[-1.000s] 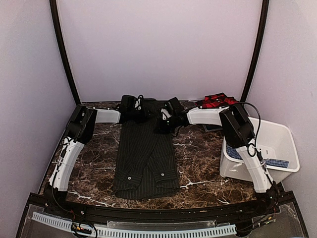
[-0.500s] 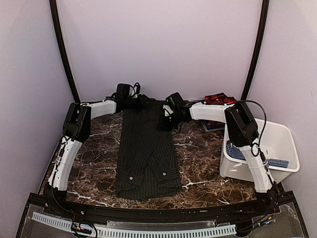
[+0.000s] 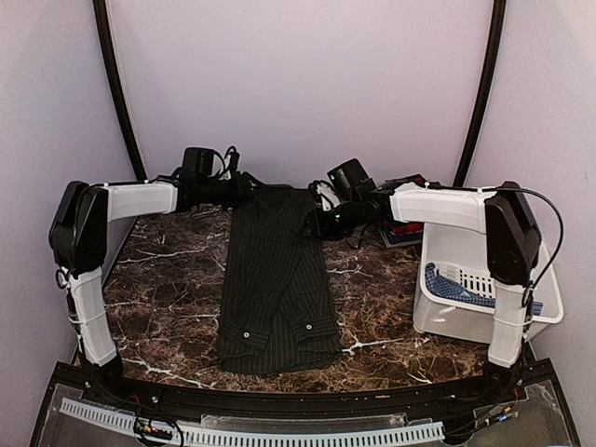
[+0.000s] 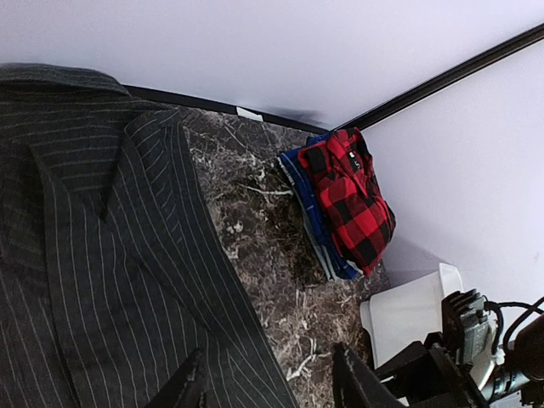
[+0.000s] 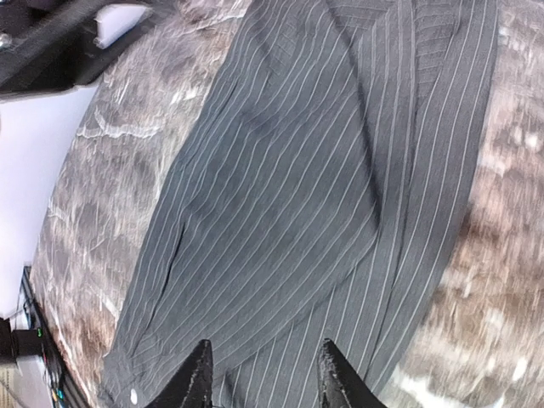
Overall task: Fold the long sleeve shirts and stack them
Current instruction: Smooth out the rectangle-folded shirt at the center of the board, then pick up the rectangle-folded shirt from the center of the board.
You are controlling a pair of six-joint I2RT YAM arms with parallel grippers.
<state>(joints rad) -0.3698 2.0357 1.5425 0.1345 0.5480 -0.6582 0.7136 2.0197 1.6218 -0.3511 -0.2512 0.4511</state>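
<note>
The charcoal pinstriped long sleeve shirt (image 3: 277, 279) lies lengthwise down the middle of the marble table, folded into a narrow strip with its collar at the far end and its cuffs near me. My left gripper (image 3: 246, 184) hovers open by the collar's left side, and in its wrist view its jaws (image 4: 268, 384) hold nothing above the shirt's (image 4: 93, 255) edge. My right gripper (image 3: 316, 223) hangs open over the shirt's right edge, and its jaws (image 5: 263, 367) are empty above the striped cloth (image 5: 297, 195). The red-and-black plaid shirt (image 4: 348, 200) sits folded at the far right corner.
The plaid shirt rests on a folded blue cloth (image 4: 310, 212). A white plastic bin (image 3: 447, 317) stands at the right edge with a blue checked cloth (image 3: 466, 284) inside. The tent's walls and black poles close in the back and sides.
Both grippers have opened and let go of the shirt's far end. Both arms have lifted and drawn apart, the left one swinging out to the left.
</note>
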